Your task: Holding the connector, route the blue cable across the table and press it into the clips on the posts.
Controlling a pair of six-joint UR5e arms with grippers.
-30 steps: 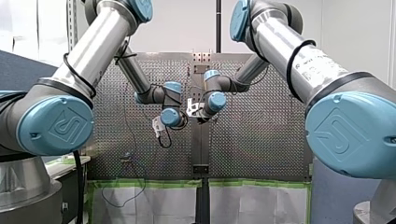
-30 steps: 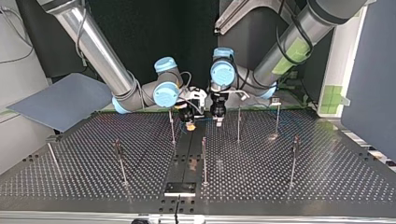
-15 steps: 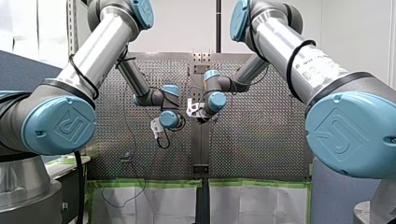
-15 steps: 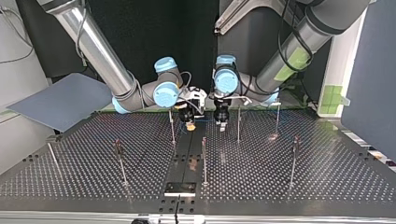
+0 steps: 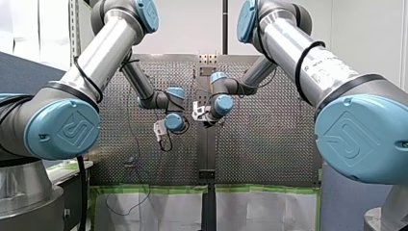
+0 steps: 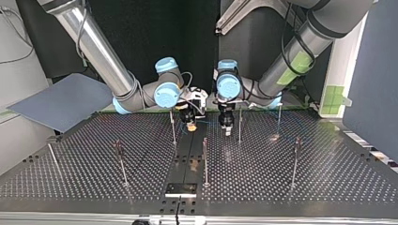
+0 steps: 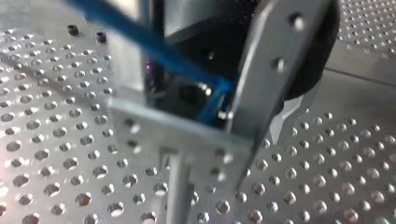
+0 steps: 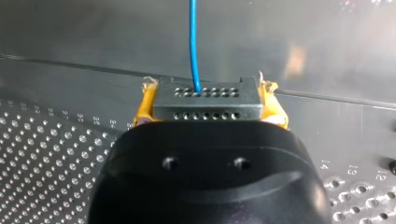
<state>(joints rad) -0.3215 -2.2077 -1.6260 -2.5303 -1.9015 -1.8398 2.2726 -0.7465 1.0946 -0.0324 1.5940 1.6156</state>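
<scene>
You can see my right gripper (image 8: 208,106) squeezing the grey connector (image 8: 205,99) between its yellow pads (image 8: 144,105), and the blue cable (image 8: 194,42) runs straight out of the connector, ahead of the gripper.

blue cable (image 8: 194,42): cut off beyond the connector (image 8: 208,100).
connector: rear part hidden by the right gripper (image 8: 208,109).
left gripper (image 7: 187,116): blurred; grip cannot be judged.

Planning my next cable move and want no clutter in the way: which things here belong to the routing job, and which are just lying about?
Job: connector, clamped in my right gripper; blue cable; posts; my left gripper, at the cable.
Lying about: grey board at the top view's left; black plate at the edge of the table nearest that camera.
</scene>
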